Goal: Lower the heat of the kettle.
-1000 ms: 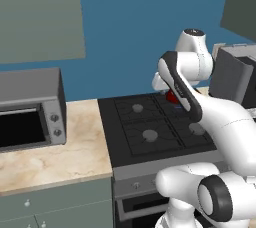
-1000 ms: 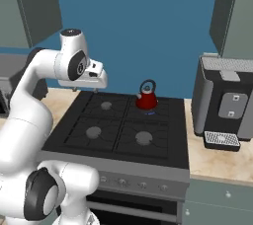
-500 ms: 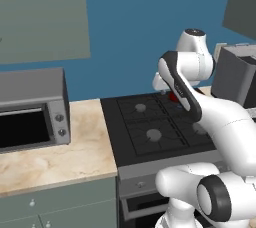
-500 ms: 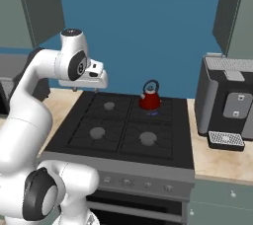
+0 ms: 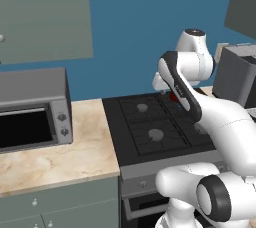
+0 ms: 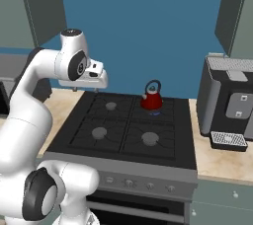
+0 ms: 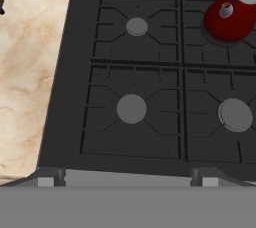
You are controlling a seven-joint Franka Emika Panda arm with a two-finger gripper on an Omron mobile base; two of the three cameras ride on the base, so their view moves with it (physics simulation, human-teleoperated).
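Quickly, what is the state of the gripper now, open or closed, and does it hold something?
Gripper: open, holding nothing; it hangs above the stove's front edge, on the left, apart from the kettle.

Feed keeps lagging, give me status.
Gripper open, holding nothing, above stove's front left. Kettle on back right burner. Nothing blocking the knobs.

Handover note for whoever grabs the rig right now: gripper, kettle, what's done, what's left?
Gripper: open, empty, held high over the stove's left edge, touching nothing.
Kettle: upright on the back right burner; a blue glow shows under it, so that burner looks lit.
Stove knobs: in a row on the front panel, well below the hand.
Done: nothing on the knobs yet.
Left: reach down to the kettle burner's knob and turn the heat down.
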